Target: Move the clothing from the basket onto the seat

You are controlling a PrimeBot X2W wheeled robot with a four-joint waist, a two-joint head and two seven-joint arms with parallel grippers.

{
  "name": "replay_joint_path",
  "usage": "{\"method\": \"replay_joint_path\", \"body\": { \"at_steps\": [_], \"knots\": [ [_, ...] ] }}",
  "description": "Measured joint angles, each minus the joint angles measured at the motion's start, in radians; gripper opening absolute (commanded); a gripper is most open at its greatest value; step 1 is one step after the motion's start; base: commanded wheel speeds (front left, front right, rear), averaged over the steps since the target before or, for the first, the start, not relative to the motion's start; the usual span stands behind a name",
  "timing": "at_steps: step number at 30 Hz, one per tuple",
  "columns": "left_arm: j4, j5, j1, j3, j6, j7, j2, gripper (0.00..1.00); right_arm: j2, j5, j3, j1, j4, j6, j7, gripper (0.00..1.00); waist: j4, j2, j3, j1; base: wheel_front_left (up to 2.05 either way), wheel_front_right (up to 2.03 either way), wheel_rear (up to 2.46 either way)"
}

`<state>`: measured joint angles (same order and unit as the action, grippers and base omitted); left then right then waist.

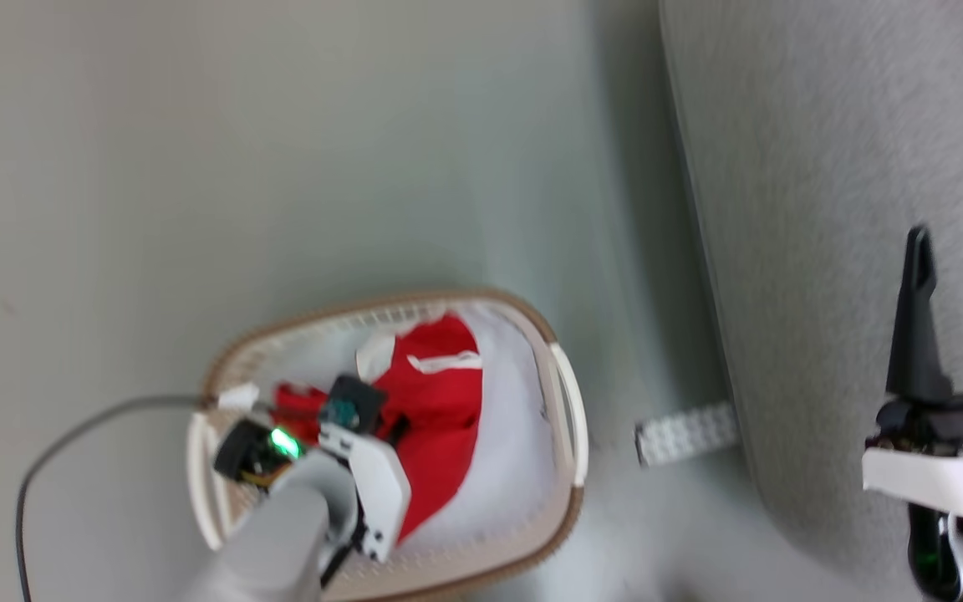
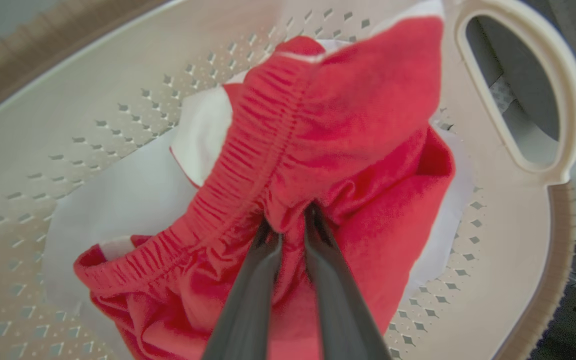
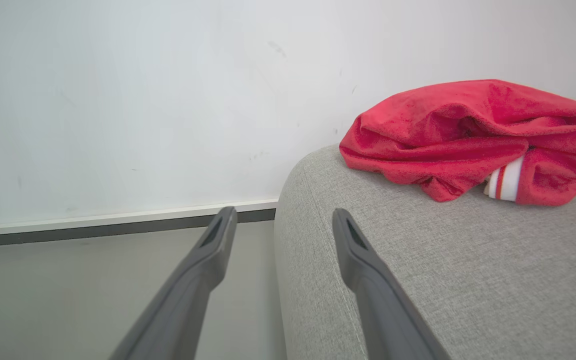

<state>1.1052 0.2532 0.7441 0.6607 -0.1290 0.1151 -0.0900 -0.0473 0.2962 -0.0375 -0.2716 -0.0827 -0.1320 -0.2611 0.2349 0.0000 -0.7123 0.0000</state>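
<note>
Pale grey floor (image 1: 281, 167) spreads under the scene, with a white wall (image 3: 168, 75) and a dark-edged skirting board (image 3: 118, 220) at the far side. On the left, near the robot, stands the basket (image 1: 569, 418), white with a brown rim and rows of small holes in its walls (image 2: 93, 100). The red clothing (image 1: 440, 418) lies inside it on a white layer (image 1: 515, 418), bunched towards the near left of the basket.

The left end effector (image 2: 288, 220) reaches down into the basket and is clenched on a raised fold of the red clothing (image 2: 358, 115), just beside its gathered elastic band. The two dark fingers are pressed nearly together with red cloth pinched between their tips.

To the right is the light grey seat (image 1: 824, 209). The right end effector (image 1: 960, 242) hangs over its left part, released, with its fingers spread apart and nothing between them (image 3: 283, 217). A second red garment (image 3: 468, 135) with white trim lies crumpled on the far part of the seat (image 3: 468, 275), well apart from those fingers.

A grey cable (image 1: 72, 435) runs over the basket's left edge to the left end effector, and a white studded strip (image 1: 686, 433) lies between basket and seat
</note>
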Motion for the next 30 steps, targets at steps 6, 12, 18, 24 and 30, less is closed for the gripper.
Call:
{"method": "replay_joint_path", "body": {
  "at_steps": [6, 12, 18, 24, 30],
  "knots": [
    [-0.037, 0.065, -0.089, -0.015, -0.002, 0.066, 0.019, 0.0, 0.001, -0.034, -0.014, 0.072, 0.058, 0.0, 0.0, 1.0, -0.048, 0.0, 0.176, 0.0, 0.0, 0.0, 0.0],
    [-0.123, 0.123, -0.161, -0.043, 0.025, 0.093, 0.03, 0.0, 0.001, -0.064, -0.041, 0.15, 0.1, 0.0, 0.0, 1.0, -0.112, 0.0, 0.353, -0.0002, 0.0, 0.0, 0.0],
    [-0.253, 0.153, -0.244, -0.063, 0.071, 0.086, 0.03, 0.0, 0.001, -0.077, -0.052, 0.223, 0.138, 0.0, 0.0, 1.0, -0.173, 0.0, 0.513, -0.0003, 0.0, 0.0, 0.0],
    [-0.467, 0.183, -0.335, -0.089, 0.142, 0.034, -0.01, 0.0, 0.001, -0.108, -0.036, 0.289, 0.153, 0.0, 0.0, 1.0, -0.215, 0.0, 0.652, -0.0003, 0.0, 0.0, 0.0],
    [-0.749, 0.19, -0.417, -0.124, 0.223, -0.048, -0.093, 0.0, 0.001, -0.125, -0.026, 0.326, 0.151, 0.0, 0.0, 1.0, -0.229, 0.0, 0.749, -0.0004, 0.0, 0.0, 0.0]
  ]
}}
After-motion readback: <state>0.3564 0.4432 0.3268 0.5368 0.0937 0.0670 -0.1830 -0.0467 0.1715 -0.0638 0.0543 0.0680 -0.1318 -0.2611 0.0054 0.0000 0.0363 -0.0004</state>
